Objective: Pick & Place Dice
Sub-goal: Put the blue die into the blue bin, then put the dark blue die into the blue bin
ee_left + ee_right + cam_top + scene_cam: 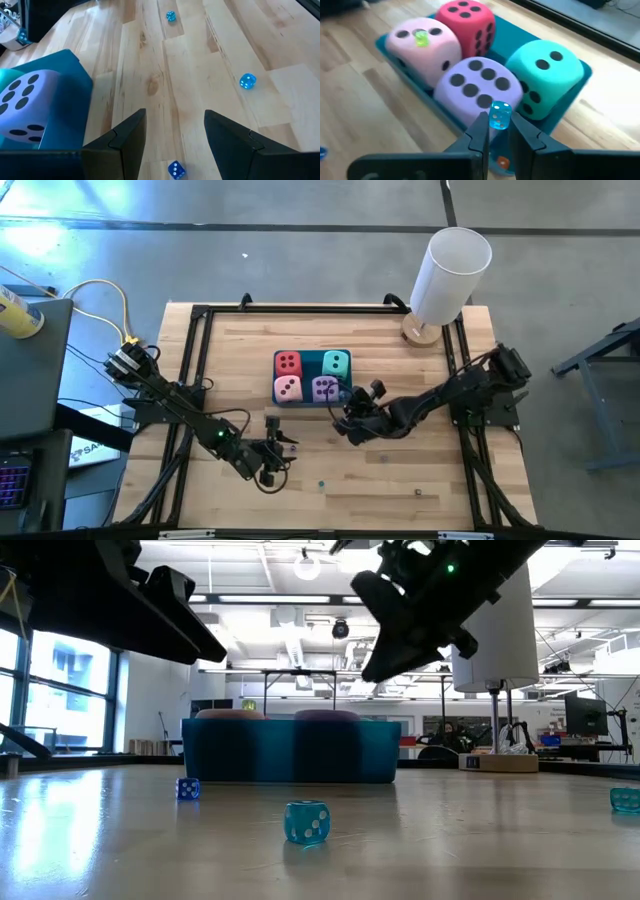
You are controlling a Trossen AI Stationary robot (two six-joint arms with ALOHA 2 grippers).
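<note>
While it waits just beside the blue tray [415, 82], the left gripper [174, 114] hangs low over the wood with fingers apart and empty, probably ready for the loose small dice [248, 81] near the tray. Four soft dice, pink [422, 47], red [465, 22], purple [477, 87] and teal [545, 75], fill the tray. Above its purple corner, the right gripper [499, 120] pinches a small clear blue die [500, 116], seemingly for dropping in. A small orange speck below the fingertips is too unclear to name.

Left tool [172, 132] hangs parted; right tool [498, 131] is pinched closed.
</note>
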